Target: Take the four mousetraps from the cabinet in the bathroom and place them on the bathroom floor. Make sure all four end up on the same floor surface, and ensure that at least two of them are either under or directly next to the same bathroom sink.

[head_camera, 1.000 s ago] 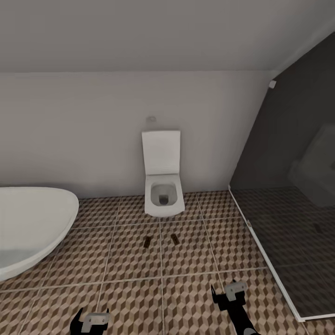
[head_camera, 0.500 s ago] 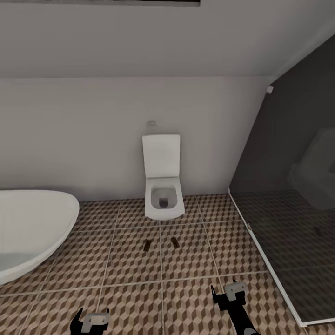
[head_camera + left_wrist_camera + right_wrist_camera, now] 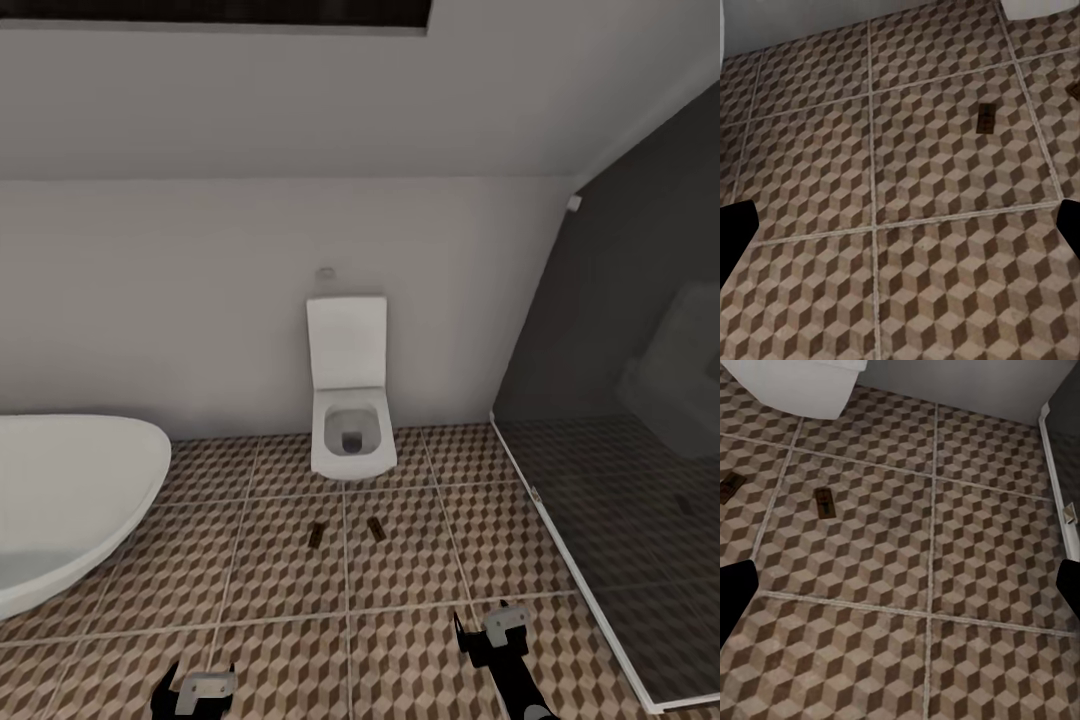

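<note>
Mousetraps are lying on the bathroom floor [image 3: 280, 590] already: two of them, one [image 3: 316, 534] just left of a grout line and another [image 3: 376, 528] just right of it, both in front of the toilet [image 3: 349, 415] and apart from each other. The left wrist view is showing the first trap [image 3: 985, 118] flat on the cube-patterned tiles, and the right wrist view is showing the second one [image 3: 824, 503] with the other [image 3: 729, 487] at the picture's edge.

The left gripper [image 3: 193, 690] is hanging low over the tiles with its fingers spread and nothing between them; the right gripper [image 3: 490, 632] is doing the same, its fingers apart and carrying nothing. In both wrist views the dark fingertips are sitting at the far sides of the picture, which is agreeing with that.

Judging from this, roughly half the job is looking done: two traps are resting on the tiled surface, and two more are presumably waiting to be fetched from the cabinet. The sink condition is looking unmet, since these two are sitting by the toilet, with the bathtub [image 3: 70, 500] off to the left and a dark glass shower panel [image 3: 620, 440] to the right. Either these traps or the remaining pair would need to be ending up beneath or beside the basin.
</note>
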Robot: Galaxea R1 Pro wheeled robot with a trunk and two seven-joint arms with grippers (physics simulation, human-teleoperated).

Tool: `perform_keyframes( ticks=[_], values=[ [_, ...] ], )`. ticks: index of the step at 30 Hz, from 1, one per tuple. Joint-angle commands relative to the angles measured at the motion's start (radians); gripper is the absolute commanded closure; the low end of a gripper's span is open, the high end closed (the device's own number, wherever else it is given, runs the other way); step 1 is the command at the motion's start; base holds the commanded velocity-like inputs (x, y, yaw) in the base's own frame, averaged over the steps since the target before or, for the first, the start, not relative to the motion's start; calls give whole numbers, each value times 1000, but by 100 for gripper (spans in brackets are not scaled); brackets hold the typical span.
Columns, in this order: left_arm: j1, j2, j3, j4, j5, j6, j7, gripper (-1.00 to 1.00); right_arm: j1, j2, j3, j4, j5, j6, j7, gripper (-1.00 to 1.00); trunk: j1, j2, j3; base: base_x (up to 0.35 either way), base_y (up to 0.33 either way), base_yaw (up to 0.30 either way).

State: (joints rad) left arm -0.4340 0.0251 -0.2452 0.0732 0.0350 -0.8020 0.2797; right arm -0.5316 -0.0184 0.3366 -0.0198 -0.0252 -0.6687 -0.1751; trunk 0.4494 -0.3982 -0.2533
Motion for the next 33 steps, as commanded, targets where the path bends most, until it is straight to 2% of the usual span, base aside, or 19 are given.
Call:
perform_keyframes(
  ticks=[1, 33],
  values=[
    [-2, 0, -9, 4, 3, -5, 4, -100, -1, 0, 9, 1, -2, -2, -6, -100, 1, -2, 0, 0, 0, 0],
    [-2, -1, -9, 5, 3, -3, 4, -100, -1, 1, 9, 1, -2, -2, -6, -100, 1, -2, 52, 0, 0, 0]
  ],
)
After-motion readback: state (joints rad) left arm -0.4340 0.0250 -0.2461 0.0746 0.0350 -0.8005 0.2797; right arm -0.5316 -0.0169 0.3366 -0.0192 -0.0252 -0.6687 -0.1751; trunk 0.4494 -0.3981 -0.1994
